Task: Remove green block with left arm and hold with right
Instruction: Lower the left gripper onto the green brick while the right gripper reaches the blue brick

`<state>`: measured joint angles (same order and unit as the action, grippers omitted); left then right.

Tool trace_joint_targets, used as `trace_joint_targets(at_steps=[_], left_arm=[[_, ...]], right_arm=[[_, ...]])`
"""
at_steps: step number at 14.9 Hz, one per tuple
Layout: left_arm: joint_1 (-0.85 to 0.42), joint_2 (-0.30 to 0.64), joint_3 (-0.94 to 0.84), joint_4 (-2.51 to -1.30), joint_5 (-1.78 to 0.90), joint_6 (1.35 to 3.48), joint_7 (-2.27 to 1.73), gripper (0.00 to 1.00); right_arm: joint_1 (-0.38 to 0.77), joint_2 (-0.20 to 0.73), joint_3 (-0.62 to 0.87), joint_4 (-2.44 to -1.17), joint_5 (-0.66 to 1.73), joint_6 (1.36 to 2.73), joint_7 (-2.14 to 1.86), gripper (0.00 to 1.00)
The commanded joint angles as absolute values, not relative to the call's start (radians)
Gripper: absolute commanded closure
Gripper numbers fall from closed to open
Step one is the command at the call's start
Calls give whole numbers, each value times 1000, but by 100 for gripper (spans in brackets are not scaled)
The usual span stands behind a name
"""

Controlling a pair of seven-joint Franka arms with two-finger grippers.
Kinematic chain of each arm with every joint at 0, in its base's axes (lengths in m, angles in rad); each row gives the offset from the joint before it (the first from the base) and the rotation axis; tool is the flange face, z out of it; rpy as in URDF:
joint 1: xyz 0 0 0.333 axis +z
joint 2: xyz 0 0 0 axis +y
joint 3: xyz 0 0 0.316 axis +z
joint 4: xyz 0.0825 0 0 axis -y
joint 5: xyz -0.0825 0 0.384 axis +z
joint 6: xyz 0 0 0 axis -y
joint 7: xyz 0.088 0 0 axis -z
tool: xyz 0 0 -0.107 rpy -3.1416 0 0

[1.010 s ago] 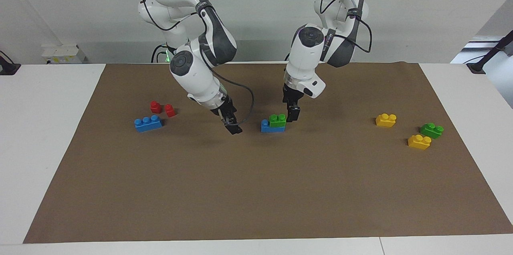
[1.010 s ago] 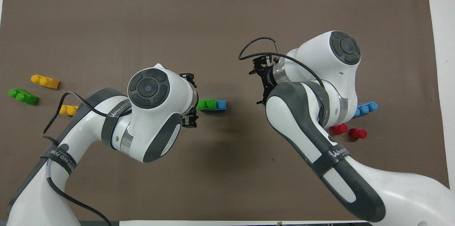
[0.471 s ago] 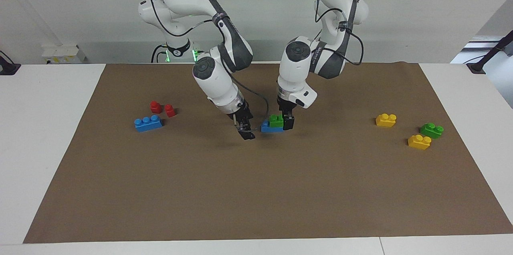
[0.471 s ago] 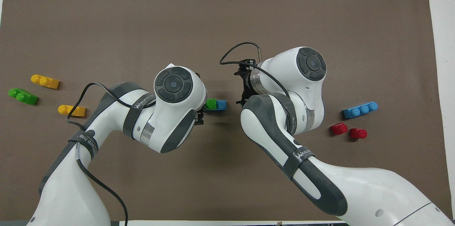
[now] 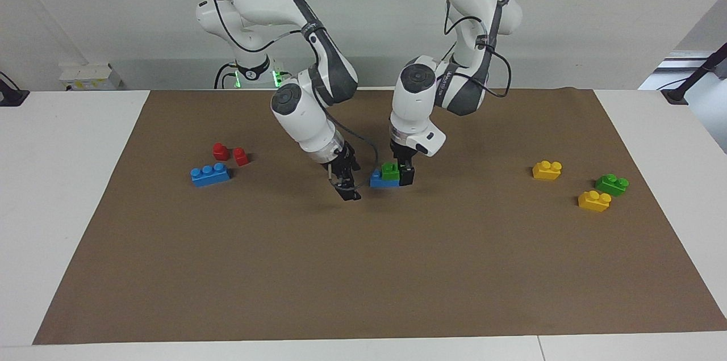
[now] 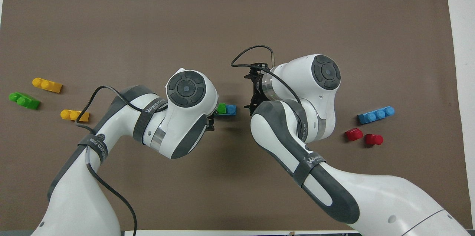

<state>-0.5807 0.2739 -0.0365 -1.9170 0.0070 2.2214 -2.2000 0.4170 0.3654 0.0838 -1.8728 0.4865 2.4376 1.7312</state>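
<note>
Green blocks (image 5: 390, 171) two, yellow two, blue two, red two.

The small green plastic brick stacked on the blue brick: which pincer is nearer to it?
Left. The left pincer hangs close to the small green plastic brick, open. The right pincer hangs beside the blue brick, apart, open.

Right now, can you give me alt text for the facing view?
The left end effector, open, hangs close to the green block stacked on a blue brick mid-mat. The right end effector, open, hangs just beside the blue brick. Other bricks lie toward both table ends.
</note>
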Motion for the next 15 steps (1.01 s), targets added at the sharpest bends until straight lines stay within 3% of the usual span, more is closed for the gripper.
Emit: trace_joint_targets(at_steps=[1, 7, 15], left_arm=[[-597, 278, -21, -1927, 26, 2246, -2224, 0], [-595, 275, -23, -1947, 26, 2261, -2224, 0], [-598, 270, -23, -1967, 26, 2283, -2229, 0]], right_arm=[[431, 362, 84, -1917, 509, 2512, 1733, 2], [486, 351, 84, -1967, 523, 2525, 1736, 2], [523, 397, 84, -1994, 537, 2641, 1736, 2]])
